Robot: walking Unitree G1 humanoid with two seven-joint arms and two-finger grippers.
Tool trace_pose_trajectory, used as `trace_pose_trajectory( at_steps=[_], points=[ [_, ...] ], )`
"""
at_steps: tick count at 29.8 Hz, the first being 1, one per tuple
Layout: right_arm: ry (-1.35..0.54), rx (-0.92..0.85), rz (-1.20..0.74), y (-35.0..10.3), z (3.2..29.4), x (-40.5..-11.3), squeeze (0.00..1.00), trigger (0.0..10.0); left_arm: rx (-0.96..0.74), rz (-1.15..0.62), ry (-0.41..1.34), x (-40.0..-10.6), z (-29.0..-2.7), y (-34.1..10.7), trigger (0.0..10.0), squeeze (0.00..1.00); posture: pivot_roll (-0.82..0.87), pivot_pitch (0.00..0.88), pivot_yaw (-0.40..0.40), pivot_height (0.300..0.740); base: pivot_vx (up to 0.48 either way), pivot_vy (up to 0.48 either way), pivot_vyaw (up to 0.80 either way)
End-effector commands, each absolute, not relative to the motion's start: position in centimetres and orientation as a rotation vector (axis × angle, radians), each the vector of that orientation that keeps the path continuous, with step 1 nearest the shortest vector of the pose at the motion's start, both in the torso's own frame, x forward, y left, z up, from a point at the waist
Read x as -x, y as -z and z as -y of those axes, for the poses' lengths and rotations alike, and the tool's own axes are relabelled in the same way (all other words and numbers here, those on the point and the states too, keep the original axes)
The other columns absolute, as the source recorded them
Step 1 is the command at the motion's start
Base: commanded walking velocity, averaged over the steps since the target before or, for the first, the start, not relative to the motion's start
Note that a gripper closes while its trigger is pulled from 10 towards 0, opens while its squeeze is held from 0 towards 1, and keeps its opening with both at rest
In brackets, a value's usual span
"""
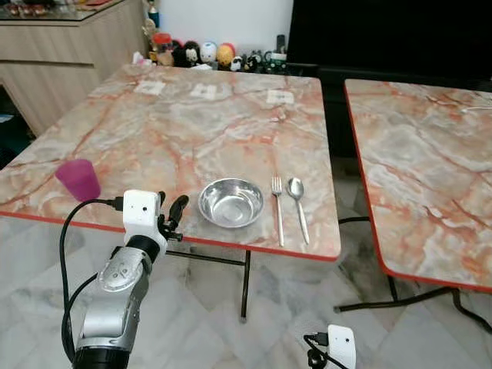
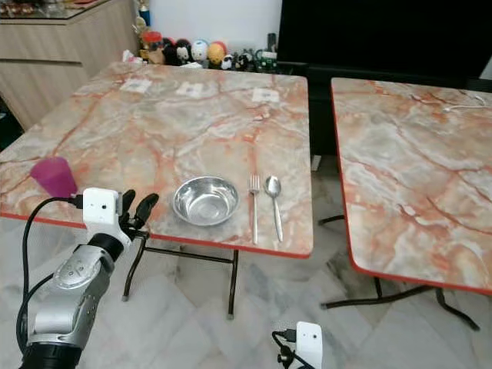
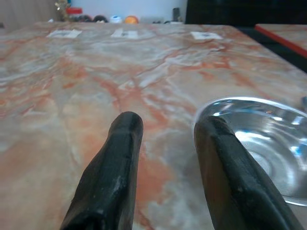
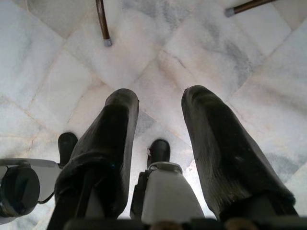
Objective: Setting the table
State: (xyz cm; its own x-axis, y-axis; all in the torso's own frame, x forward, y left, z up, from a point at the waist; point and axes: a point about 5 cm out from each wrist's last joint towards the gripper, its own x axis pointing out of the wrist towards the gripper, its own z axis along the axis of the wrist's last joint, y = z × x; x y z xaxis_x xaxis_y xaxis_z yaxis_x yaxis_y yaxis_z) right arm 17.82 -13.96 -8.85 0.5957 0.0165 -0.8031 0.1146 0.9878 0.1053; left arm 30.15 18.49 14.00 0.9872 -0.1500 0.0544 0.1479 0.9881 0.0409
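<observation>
Fork [image 1: 277, 207] and spoon [image 1: 297, 206] lie parallel, handles toward table [image 1: 154, 131] edge, right of bowl [image 1: 231, 202]. Left gripper [image 1: 171, 217] raised at edge, fingers parted, empty. Right gripper [image 4: 158, 115] hangs low, parted, empty.

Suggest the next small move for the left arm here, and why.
Probably swing the left gripper to its left toward the purple cup. The bowl, fork and spoon already sit together near the table's front edge, while the cup stands apart by the left corner. The gripper is open and empty at that edge, between cup and bowl. The right gripper hangs low over the floor.
</observation>
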Motion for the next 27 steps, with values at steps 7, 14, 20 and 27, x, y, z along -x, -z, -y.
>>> trace_pose_trajectory(
  at_steps=[7,14,20,27],
  points=[
    [0.048,-0.144,-0.933,8.8,13.9,-17.9,0.0,10.0,-0.022,0.092,0.175,-30.2,-18.3,-14.8,10.0,0.0,0.12,0.021,-0.053,0.74,0.0,0.0,0.0],
    [0.042,-0.142,-0.934,8.8,13.9,-17.9,0.0,10.0,-0.026,0.079,0.223,-30.3,-18.0,-14.8,10.0,0.0,0.13,0.0,-0.052,0.74,0.0,0.0,0.0],
    [0.039,-0.14,-0.934,8.8,13.9,-17.9,0.0,10.0,-0.028,0.048,0.294,-30.8,-17.6,-14.8,10.0,0.0,0.14,0.0,-0.054,0.74,0.0,0.0,0.0],
    [0.039,-0.139,-0.93,8.7,14.0,-18.1,0.0,10.0,0.009,-0.042,0.419,-33.2,-15.9,-14.6,10.0,0.0,0.14,0.0,-0.055,0.74,0.0,0.0,0.0]
  ],
)
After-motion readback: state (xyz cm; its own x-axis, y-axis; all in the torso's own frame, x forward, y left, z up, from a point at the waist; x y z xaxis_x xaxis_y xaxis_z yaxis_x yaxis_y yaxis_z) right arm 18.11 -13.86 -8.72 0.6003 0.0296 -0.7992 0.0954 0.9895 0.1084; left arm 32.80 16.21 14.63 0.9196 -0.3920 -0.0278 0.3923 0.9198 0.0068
